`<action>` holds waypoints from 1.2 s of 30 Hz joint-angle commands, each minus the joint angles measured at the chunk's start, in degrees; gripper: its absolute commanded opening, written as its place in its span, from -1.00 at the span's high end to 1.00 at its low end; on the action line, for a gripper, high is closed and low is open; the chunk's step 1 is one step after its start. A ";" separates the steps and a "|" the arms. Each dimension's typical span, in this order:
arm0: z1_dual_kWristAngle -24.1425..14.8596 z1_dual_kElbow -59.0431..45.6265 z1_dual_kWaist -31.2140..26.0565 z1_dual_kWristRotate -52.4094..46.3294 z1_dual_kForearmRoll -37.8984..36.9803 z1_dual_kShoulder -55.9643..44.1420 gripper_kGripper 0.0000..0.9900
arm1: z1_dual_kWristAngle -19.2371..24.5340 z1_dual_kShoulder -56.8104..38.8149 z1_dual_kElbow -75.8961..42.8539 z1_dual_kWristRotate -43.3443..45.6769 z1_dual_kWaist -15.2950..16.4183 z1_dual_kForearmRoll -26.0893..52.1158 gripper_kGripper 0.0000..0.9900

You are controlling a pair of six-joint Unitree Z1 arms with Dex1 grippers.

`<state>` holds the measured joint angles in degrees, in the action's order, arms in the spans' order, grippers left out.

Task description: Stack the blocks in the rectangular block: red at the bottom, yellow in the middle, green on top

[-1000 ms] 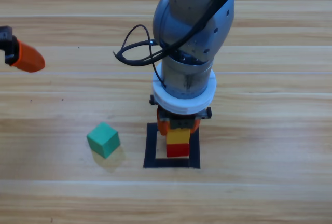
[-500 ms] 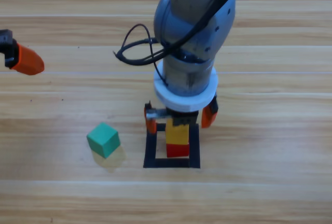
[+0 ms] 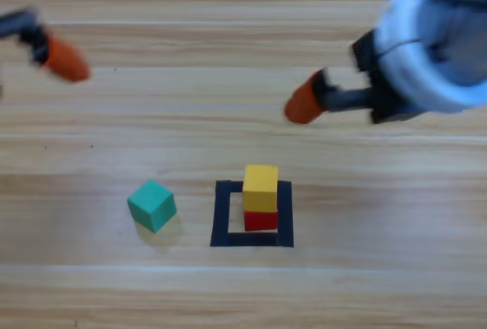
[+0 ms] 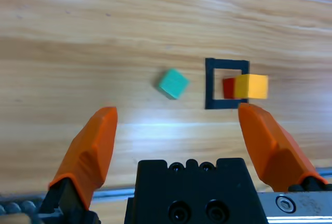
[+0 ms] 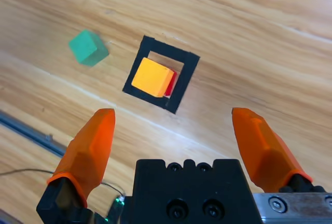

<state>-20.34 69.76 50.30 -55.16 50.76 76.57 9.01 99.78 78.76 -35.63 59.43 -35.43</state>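
The yellow cube (image 3: 261, 178) rests on the red cube (image 3: 261, 221) inside the black tape square (image 3: 221, 215). On the table just left of the square lies the green cube (image 3: 151, 205). My right gripper (image 3: 304, 107) hangs open at the upper right, well clear of the stack. From its wrist I look down on the yellow cube (image 5: 152, 77), a sliver of the red cube (image 5: 171, 85) and the green cube (image 5: 86, 47). My left gripper (image 3: 65, 61) is open at the far upper left; its wrist view shows the green cube (image 4: 173, 83) and the stack (image 4: 251, 86) far ahead.
Bare wooden table (image 3: 380, 268) lies all around the square and the green cube. The right arm's grey body (image 3: 434, 47) fills the upper right corner.
The right gripper opened, let go of the yellow cube on the red one, and pulled up and away to the upper right. The left gripper shifted slightly right.
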 commanded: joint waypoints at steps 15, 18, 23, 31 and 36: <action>11.81 23.06 -5.65 -36.69 12.69 37.86 -0.94 | -0.22 -13.03 -17.24 6.27 -3.44 5.98 -1.00; 11.81 22.97 -5.65 -40.99 12.69 38.83 -0.94 | -0.22 -13.47 -17.59 6.27 -3.44 6.16 -1.00; 12.16 22.27 -5.74 -45.83 12.69 41.29 -0.94 | -0.22 -13.64 -18.64 6.27 -3.44 7.65 -1.00; 12.34 21.04 -6.79 -46.53 11.64 42.26 -0.93 | -0.48 -14.26 -20.58 6.27 -3.44 10.55 -1.00; 14.27 16.90 -8.20 -46.53 7.33 41.64 -0.91 | -0.75 -13.99 -20.58 6.18 -3.44 10.82 -1.00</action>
<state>-7.62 90.18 44.53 -101.82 60.74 116.55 8.90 88.74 60.05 -29.41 57.06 -26.54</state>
